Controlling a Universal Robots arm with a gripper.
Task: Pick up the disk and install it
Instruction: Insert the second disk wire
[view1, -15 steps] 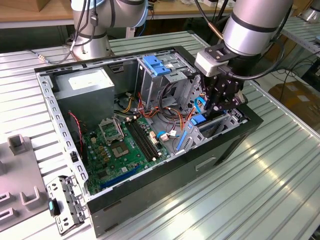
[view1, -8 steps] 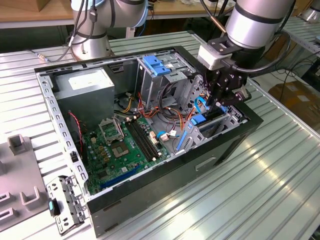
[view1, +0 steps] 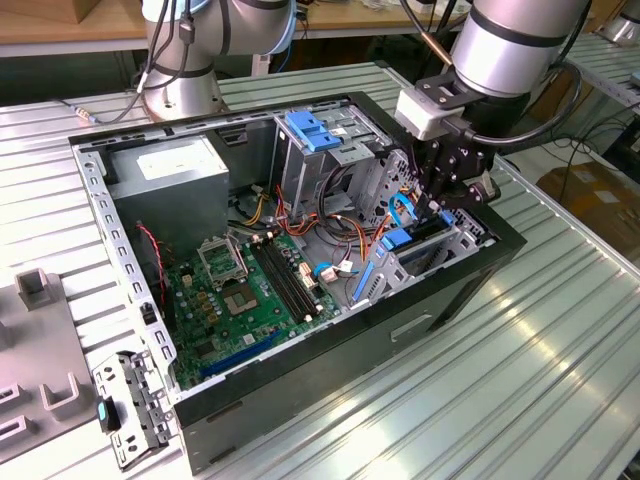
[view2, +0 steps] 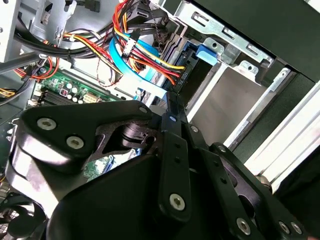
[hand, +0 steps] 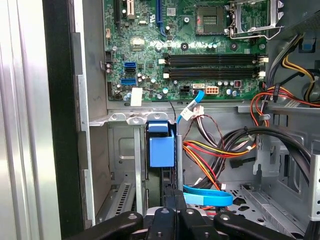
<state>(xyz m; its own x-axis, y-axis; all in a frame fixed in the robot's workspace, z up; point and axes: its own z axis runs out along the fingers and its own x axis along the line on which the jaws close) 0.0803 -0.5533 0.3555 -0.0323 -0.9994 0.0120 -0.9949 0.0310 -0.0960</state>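
The disk (view1: 418, 238) stands on edge in the drive bay at the open computer case's corner on the exterior view's right, a blue rail along its side. In the first wrist view its blue rail end (hand: 161, 146) sits in the bay slot, and in the second wrist view its dark body (view2: 196, 77) lies below a blue tab. My gripper (view1: 447, 205) hangs straight over the bay. Its fingers look pressed together, with their tips (view2: 172, 102) at the disk's near edge. The gripper (hand: 172, 196) is just behind the blue rail.
The case (view1: 300, 390) lies open on a ribbed metal table. Inside are a green motherboard (view1: 250, 290), a grey metal box (view1: 170, 170), a blue latch (view1: 315, 130) and loose cables (hand: 220, 150) beside the bay. A loose bracket (view1: 130, 405) and grey fixtures (view1: 35, 290) lie outside.
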